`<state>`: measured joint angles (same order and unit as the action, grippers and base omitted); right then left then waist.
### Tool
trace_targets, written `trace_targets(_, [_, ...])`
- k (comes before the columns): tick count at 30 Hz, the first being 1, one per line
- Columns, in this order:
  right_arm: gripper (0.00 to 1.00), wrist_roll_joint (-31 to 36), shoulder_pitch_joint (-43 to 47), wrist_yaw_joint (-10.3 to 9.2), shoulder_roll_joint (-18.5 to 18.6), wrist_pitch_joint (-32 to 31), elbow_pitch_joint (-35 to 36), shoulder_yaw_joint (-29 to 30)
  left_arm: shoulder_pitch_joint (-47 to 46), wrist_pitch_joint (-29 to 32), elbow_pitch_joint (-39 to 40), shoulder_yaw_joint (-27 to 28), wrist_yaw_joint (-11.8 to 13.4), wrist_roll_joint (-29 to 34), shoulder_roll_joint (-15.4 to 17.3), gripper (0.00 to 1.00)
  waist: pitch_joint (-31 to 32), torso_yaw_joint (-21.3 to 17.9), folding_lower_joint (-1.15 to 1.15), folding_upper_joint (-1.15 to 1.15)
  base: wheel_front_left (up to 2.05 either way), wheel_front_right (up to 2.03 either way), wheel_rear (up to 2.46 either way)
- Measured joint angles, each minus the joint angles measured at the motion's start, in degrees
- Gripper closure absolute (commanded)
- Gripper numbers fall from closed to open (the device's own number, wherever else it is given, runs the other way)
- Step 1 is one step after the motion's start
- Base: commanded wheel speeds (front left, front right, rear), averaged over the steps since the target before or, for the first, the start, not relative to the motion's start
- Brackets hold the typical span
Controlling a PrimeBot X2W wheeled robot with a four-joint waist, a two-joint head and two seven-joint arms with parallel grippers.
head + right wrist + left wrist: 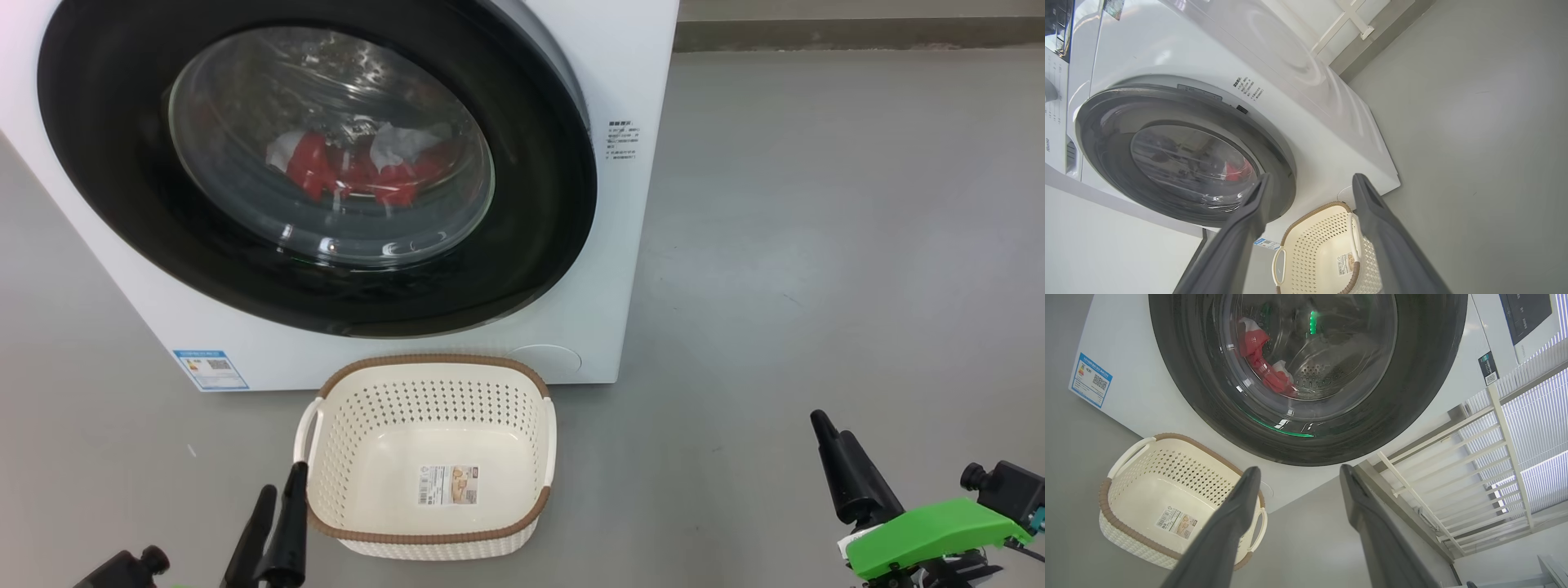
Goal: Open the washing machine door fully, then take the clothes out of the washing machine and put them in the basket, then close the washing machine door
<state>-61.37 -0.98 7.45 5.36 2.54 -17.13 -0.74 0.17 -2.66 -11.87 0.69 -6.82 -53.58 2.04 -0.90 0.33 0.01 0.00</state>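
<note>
Nearest us, at the lower left of the head view, the left gripper [284, 478] hangs bare, its fingers [1237, 514] spread wide in the left wrist view; at the lower right the right gripper [830, 426] is likewise parted and holds nothing. Just beyond, at lower centre, the basket [433, 359] stands empty on the floor [816, 245], close before the washing machine [629, 269]; we judge it light and apt to skid on that smooth grey surface. Above it the washing machine door [106, 163] appears shut. We take it as heavy, stiff and hinged, its glossy black rim slippery, so a finger hooked behind the rim's edge should serve better than a pinch; which side bears the catch we cannot tell. Behind the glass [229, 98], at the frame's upper middle, the clothes [318, 167] lie low in the drum [1310, 373]: soft, limp, light, best pinched by a fold. Farthest, in the left wrist view's right side, a white railing [1508, 451] and window blinds [1539, 412] close the room.
</note>
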Motion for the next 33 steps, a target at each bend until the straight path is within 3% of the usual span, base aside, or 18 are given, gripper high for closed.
trace_targets(33, [0.0,19.4,2.0,0.01,1.9,5.4,1.4,-0.5,1.4,-5.2,3.5,-2.8,2.4,24.1,1.3,0.0,0.2,-0.4,0.0,0.0,0.0,0.0,0.0])
